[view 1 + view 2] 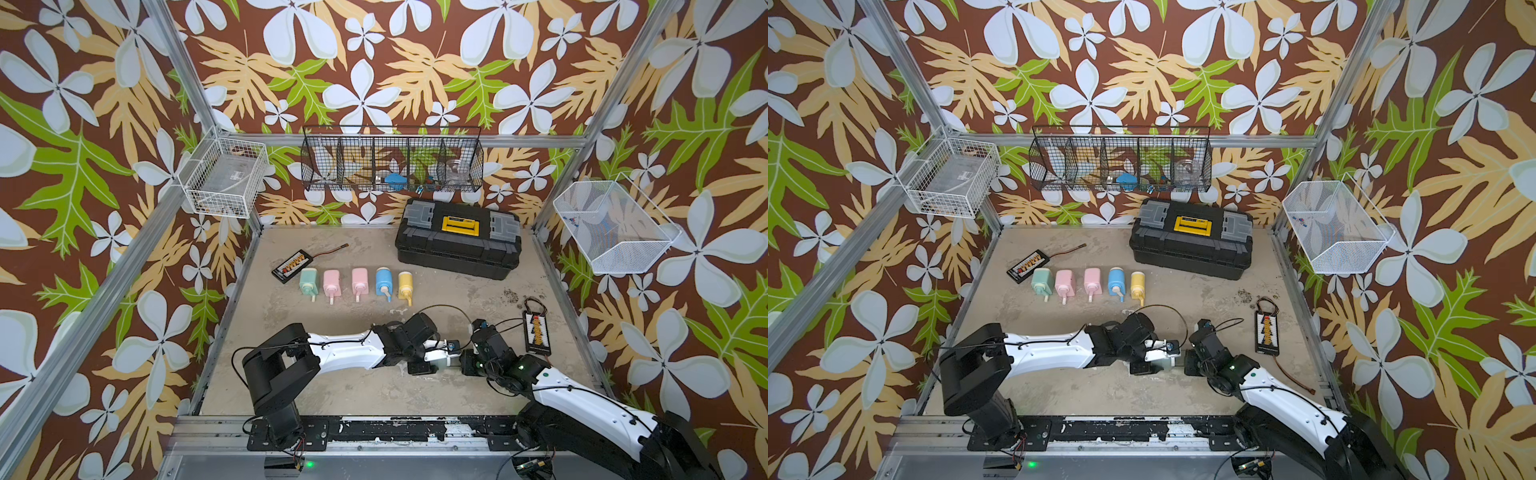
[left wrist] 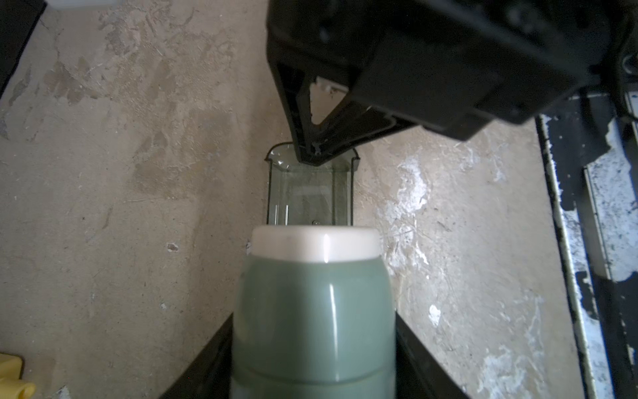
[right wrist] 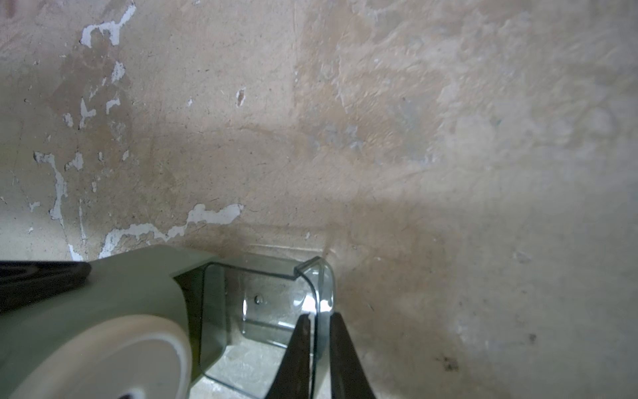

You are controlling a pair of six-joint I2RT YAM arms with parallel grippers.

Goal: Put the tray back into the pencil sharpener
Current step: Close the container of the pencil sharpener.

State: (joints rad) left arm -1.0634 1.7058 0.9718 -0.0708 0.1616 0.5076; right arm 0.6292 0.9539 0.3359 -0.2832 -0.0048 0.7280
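Clamped in left gripper (image 2: 314, 362): pencil sharpener (image 2: 314, 311). Pinched by end wall in near-closed right gripper (image 3: 320, 317): tray (image 3: 262, 300), partway inserted, long axis level, in line with sharpener.

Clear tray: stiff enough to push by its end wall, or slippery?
Probably stiff: the clear tray shows straight walls while pinched by the right tool. Likely slippery: glossy plastic, thin wall gripped. Probably light; may skew entering the green pencil sharpener.

In both top views I find the pencil sharpener (image 1: 441, 362) mostly hidden under the left arm (image 1: 374, 349). In the right wrist view it is blurred and cropped.
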